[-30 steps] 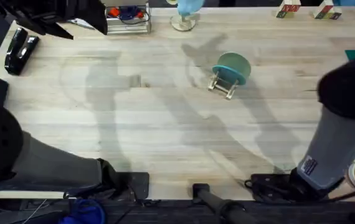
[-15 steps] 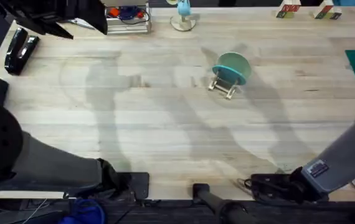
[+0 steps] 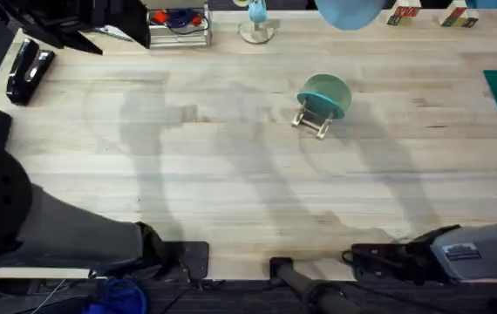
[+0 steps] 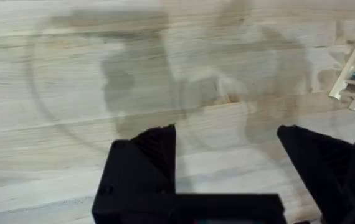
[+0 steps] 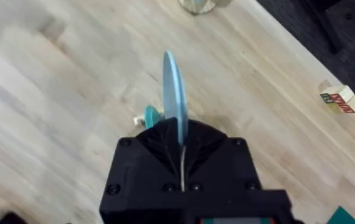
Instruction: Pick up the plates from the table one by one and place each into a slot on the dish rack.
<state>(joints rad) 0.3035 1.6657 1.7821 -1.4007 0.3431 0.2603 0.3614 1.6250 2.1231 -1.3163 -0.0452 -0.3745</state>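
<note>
Plates: one mint-green (image 3: 325,92) racked, one blue (image 5: 173,90) claw-held.

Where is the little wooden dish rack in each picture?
Overhead: the dish rack stands right of the table's middle, a mint-green plate in it.
Left wrist: at the right edge.
Right wrist: a small part of it beside the gripped light blue plate.
Shared landmark: the rack's pale sticks.

Mint-green plate (image 3: 324,92) stands upright in the dish rack (image 3: 312,119); light blue plate (image 5: 174,93) is held edge-on aloft.
</note>
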